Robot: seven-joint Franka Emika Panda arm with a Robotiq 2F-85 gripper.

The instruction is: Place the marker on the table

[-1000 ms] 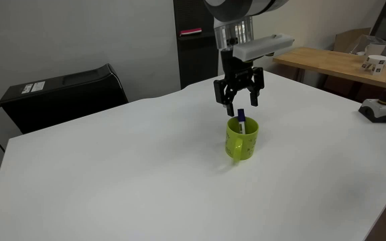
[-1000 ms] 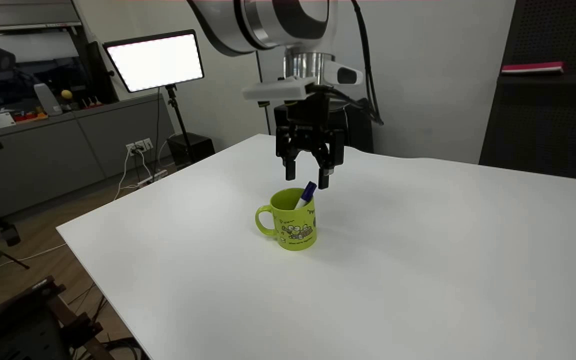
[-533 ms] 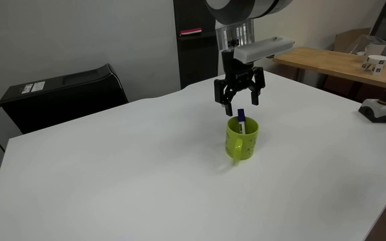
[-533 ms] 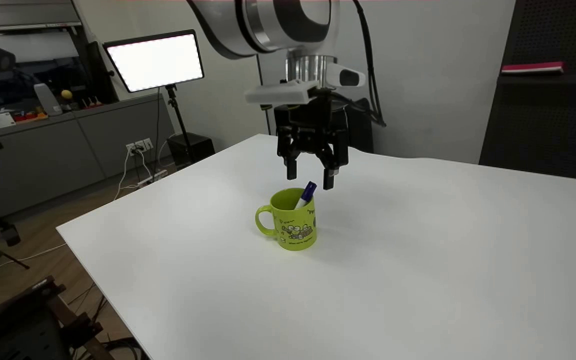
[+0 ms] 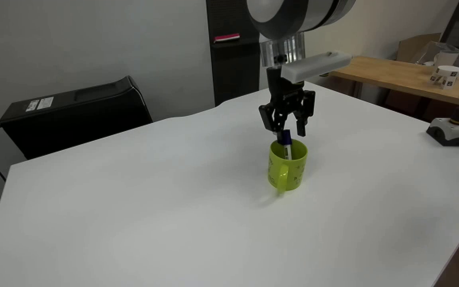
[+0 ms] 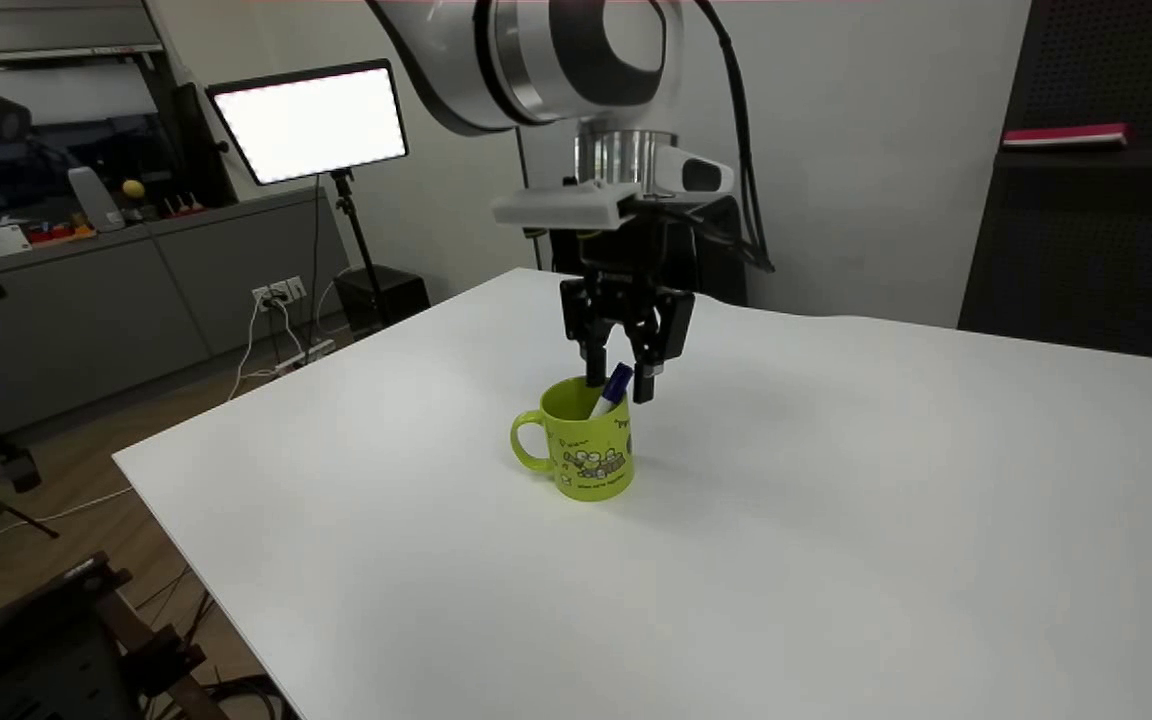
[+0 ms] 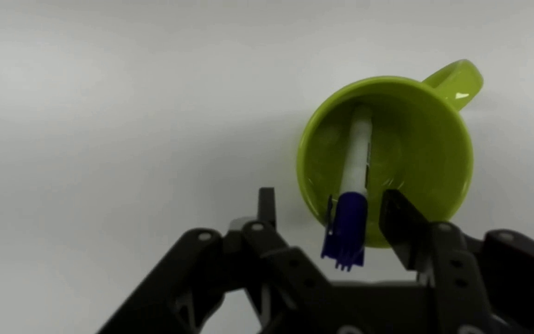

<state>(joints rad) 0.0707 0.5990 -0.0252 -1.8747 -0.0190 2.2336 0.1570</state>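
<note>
The marker, whitish with a dark blue cap, leans inside the lime-green cup, cap up above the rim. It shows in both exterior views (image 5: 288,150) (image 6: 604,402) and in the wrist view (image 7: 356,157). The cup (image 5: 293,175) (image 6: 591,455) (image 7: 427,153) stands upright on the white table (image 5: 153,211) (image 6: 836,560) (image 7: 109,130). My gripper (image 5: 291,134) (image 6: 620,379) (image 7: 329,204) points down at the cup's rim. Its jaws are partly open, one on each side of the blue cap. In the wrist view gaps show between the cap and both fingers. The marker's lower end is inside the cup.
A black box-like case (image 5: 74,115) is at the table's far edge. A grey-and-black button box (image 5: 452,129) stands on the right in that exterior view, near a wooden table (image 5: 389,77). A lit panel lamp (image 6: 311,120) stands beyond the table.
My gripper has come down from above the cup to the height of the marker's cap. Its jaws have narrowed around the cap. The cup and the marker have not moved.
</note>
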